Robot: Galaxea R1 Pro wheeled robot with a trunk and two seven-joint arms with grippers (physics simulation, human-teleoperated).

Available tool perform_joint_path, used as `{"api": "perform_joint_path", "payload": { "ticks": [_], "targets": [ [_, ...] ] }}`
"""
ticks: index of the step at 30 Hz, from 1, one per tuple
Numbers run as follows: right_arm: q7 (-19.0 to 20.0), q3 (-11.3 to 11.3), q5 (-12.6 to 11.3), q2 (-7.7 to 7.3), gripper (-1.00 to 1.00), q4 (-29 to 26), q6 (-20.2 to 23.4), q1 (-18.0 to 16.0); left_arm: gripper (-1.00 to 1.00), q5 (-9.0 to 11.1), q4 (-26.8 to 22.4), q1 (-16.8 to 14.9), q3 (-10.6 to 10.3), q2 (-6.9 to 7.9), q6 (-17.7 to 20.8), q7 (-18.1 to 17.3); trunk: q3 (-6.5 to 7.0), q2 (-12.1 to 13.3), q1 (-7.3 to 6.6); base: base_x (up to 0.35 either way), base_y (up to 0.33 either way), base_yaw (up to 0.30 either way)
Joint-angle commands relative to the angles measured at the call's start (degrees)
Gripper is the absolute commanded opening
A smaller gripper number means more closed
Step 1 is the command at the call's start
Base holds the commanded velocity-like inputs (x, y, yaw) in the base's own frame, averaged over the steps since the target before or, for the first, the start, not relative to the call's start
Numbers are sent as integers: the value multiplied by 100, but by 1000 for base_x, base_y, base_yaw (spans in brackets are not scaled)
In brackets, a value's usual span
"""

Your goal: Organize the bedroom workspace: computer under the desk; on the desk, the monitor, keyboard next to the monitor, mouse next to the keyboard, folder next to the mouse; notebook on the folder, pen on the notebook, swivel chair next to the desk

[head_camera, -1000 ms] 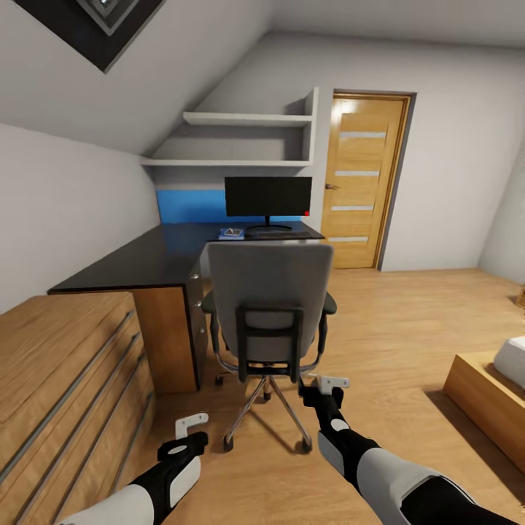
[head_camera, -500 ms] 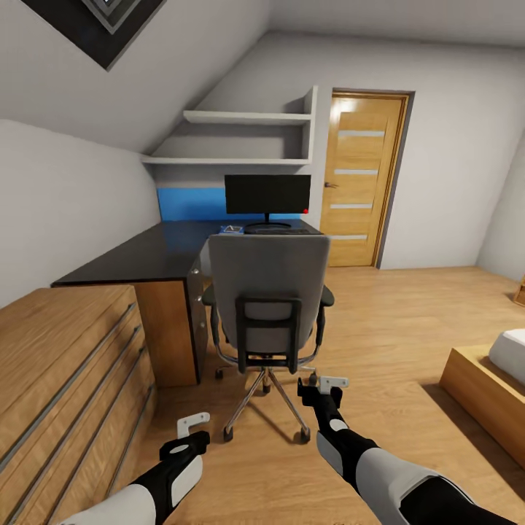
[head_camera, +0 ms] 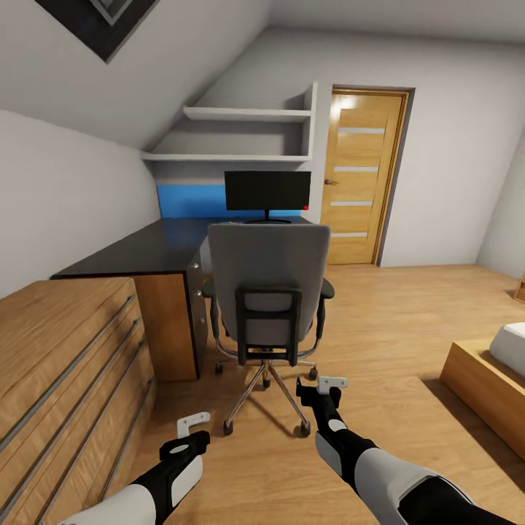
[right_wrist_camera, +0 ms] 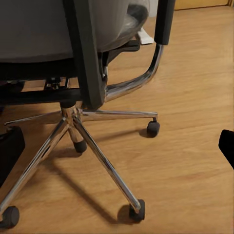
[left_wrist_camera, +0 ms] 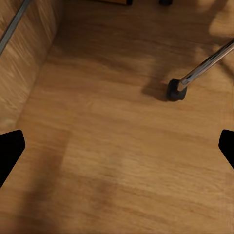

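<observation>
While the robot is facing the dark worktop (head_camera: 138, 251) at the centre left of the frame, the swivel chair (head_camera: 268, 292) is standing in front of it with its grey back turned to the camera, hiding the seat, so whether the folder is lying there cannot be told. Behind the chair the monitor (head_camera: 267, 192) is standing on the worktop's far end, below the wall shelves (head_camera: 244, 114). At the lower left a wooden dresser (head_camera: 65, 364) is crowding the left arm, while bare wood floor (head_camera: 394, 313) is opening wide toward the door (head_camera: 361, 175) on the right and a bed corner (head_camera: 488, 383) is closing the lower right. The step in hand is probably the approach to the chair; doing it well means rolling round its right side, where the room lies, to bring the seat into sight, and keeping the arms off the chrome legs and casters (right_wrist_camera: 153, 128). The left pincer (head_camera: 191, 429) and right pincer (head_camera: 326, 388) are both hanging low over the floor, fingers spread wide, holding nothing.
</observation>
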Motion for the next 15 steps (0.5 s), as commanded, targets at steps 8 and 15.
{"api": "perform_joint_path", "payload": {
  "ticks": [8, 15],
  "targets": [
    [-28, 51, -37, 3, 100, -2, -13, -5, 100, 33, 21, -2, -42, -33, -32, 13, -6, -4, -1, 0, 0, 0],
    [-28, 58, -36, 3, 100, 4, -14, -5, 100, 32, 38, -4, -54, -56, -28, 12, -6, -4, -1, 58, -52, 0]
  ]
}}
